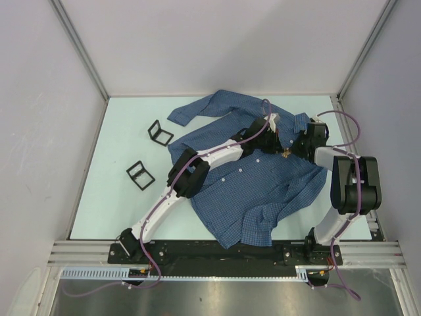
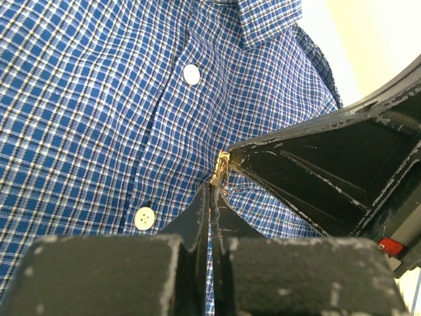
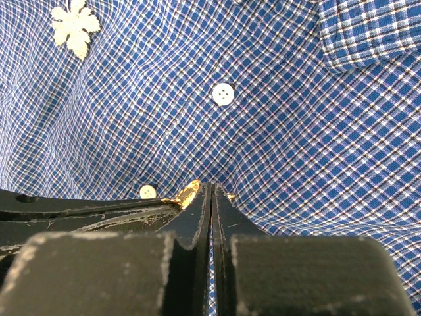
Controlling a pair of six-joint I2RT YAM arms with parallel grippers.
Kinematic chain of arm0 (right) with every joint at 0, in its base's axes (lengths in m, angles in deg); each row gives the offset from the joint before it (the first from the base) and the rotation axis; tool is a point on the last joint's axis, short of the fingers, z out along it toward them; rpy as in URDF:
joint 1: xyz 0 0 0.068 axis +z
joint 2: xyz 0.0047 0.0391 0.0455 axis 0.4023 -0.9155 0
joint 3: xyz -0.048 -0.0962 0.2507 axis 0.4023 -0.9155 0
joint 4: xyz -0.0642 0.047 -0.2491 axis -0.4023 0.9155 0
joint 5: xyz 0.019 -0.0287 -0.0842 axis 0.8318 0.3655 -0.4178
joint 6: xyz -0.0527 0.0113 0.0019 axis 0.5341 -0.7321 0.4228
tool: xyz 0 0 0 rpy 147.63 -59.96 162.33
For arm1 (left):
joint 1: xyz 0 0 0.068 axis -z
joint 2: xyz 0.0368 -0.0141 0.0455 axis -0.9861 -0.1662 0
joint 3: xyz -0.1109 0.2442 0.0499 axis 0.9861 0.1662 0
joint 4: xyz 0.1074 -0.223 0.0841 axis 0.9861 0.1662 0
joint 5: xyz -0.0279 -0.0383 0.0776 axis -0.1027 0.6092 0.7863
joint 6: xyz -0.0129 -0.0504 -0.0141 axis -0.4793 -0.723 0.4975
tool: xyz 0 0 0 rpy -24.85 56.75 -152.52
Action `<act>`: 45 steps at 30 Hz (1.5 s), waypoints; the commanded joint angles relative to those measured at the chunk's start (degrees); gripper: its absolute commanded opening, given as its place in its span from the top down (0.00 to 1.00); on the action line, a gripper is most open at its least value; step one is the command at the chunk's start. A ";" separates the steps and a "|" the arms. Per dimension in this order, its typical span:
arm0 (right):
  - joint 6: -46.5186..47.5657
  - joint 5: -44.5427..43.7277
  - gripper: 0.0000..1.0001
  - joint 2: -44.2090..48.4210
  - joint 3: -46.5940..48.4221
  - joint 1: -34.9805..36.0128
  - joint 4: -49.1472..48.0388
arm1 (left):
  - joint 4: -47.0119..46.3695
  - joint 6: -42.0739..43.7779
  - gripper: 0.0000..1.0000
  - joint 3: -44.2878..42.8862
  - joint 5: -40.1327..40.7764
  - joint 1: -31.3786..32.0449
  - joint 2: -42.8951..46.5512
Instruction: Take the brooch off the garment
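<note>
The garment point(image 1: 256, 191) is a blue checked shirt spread flat on the table, and it fills both wrist views point(image 2: 99, 99) point(image 3: 296, 131). A small gold brooch point(image 1: 286, 155) sits on its chest near the collar. My right gripper point(image 3: 210, 187) is shut, and gold of the brooch point(image 3: 187, 194) shows on both sides of its tips. My left gripper point(image 2: 212, 187) is shut too, its tips meeting the lower end of the brooch point(image 2: 222, 164). I cannot tell whether it pinches brooch or cloth. The cloth puckers around both tips. The two grippers point(image 1: 279, 148) point(image 1: 291, 151) meet tip to tip.
Two small black frames point(image 1: 160, 133) point(image 1: 139, 175) stand on the pale table left of the shirt. A white leaf-shaped piece point(image 3: 75, 29) lies on the cloth beyond the right gripper. White buttons point(image 2: 191, 74) point(image 3: 223, 94) run down the placket. Walls enclose the table.
</note>
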 commanded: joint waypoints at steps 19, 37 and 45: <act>-0.71 1.18 1.00 -2.18 3.74 6.15 2.08 | -3.65 2.35 1.00 -4.34 -2.36 2.92 1.91; -2.90 -5.39 0.99 8.17 -1.79 2.20 1.99 | 1.54 4.46 1.00 -2.51 2.65 3.19 3.75; -4.31 -3.12 0.84 12.15 -4.79 -3.16 0.94 | -1.80 4.64 0.75 -0.40 -2.27 3.10 5.07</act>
